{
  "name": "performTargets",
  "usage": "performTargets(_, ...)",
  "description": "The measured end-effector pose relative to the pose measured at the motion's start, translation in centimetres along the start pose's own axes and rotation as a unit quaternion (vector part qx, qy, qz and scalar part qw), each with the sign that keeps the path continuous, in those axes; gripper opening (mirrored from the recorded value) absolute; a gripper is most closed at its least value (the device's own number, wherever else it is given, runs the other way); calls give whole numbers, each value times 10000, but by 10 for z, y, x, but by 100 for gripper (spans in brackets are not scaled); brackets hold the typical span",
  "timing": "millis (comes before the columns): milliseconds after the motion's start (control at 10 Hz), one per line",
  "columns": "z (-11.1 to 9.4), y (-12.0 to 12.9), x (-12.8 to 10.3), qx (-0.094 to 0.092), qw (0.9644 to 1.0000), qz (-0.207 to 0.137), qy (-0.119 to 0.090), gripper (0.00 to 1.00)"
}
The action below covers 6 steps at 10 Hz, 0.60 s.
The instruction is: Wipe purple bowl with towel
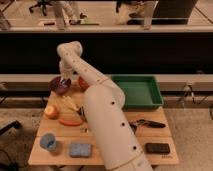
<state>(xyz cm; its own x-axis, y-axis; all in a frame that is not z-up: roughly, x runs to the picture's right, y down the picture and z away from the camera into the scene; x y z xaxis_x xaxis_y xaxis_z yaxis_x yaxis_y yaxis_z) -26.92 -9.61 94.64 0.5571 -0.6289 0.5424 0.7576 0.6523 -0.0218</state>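
Observation:
The purple bowl (58, 87) stands at the back left of the wooden table (115, 156). My arm reaches over the table from the front. My gripper (64, 80) points down into the bowl at its right rim. It is shut on the towel (63, 81), a small pale scrap that shows only at the gripper tip and rests against the bowl's inside. Most of the towel is hidden by the gripper.
A red-orange bowl (82, 83) sits just right of the purple bowl. A green tray (137, 92) is at the back right. An apple (51, 111), a banana (68, 104), a blue cup (48, 142), a blue sponge (80, 149) and black tools (145, 123) lie nearer the front.

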Motion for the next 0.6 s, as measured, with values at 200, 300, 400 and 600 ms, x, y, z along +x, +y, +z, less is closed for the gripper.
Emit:
performTargets(200,8,-13,-15,31,9999,-128,-72,1)
performTargets(300,7,-12,-20,60,9998,-162,-129,1)
performTargets(400,4,-7,-29,93,9996,-170,-221,1)
performTargets(600,-8,4,-36,171,9994,-133,-281,1)
